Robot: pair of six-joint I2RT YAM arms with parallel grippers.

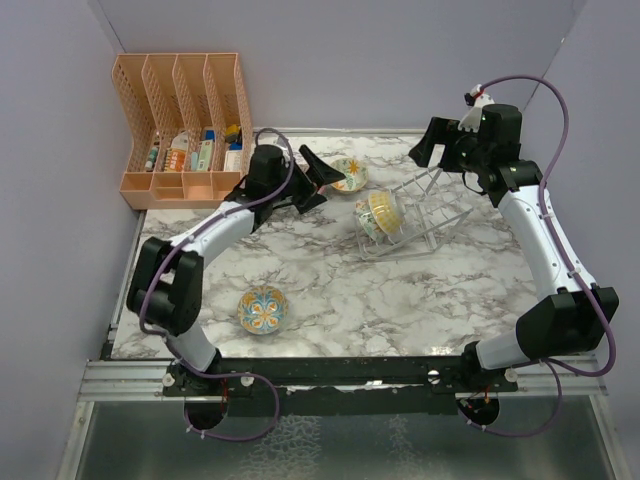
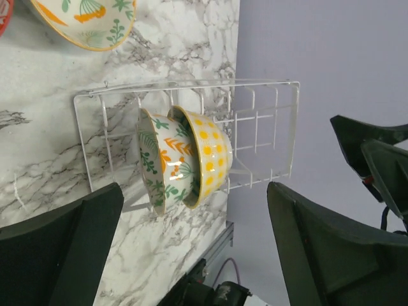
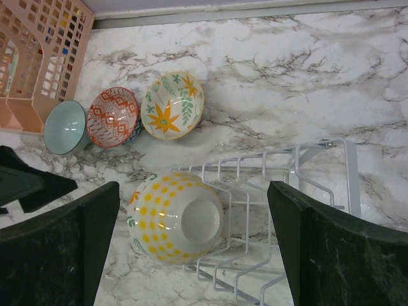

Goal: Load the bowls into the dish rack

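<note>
The wire dish rack stands right of centre, also in the right wrist view and near the centre in the left wrist view. Two bowls stand on edge in its left end: a yellow-dotted bowl and a leaf-patterned bowl. A pale teal bowl, a red-patterned bowl and a floral bowl sit in a row on the table. Another floral bowl sits near the front left. My left gripper is open and empty beside the row. My right gripper is open and empty above the rack.
An orange slotted organizer with small items stands at the back left, also in the right wrist view. Purple walls enclose the marble table at the back and sides. My left gripper's fingers show just below the teal bowl in the right wrist view.
</note>
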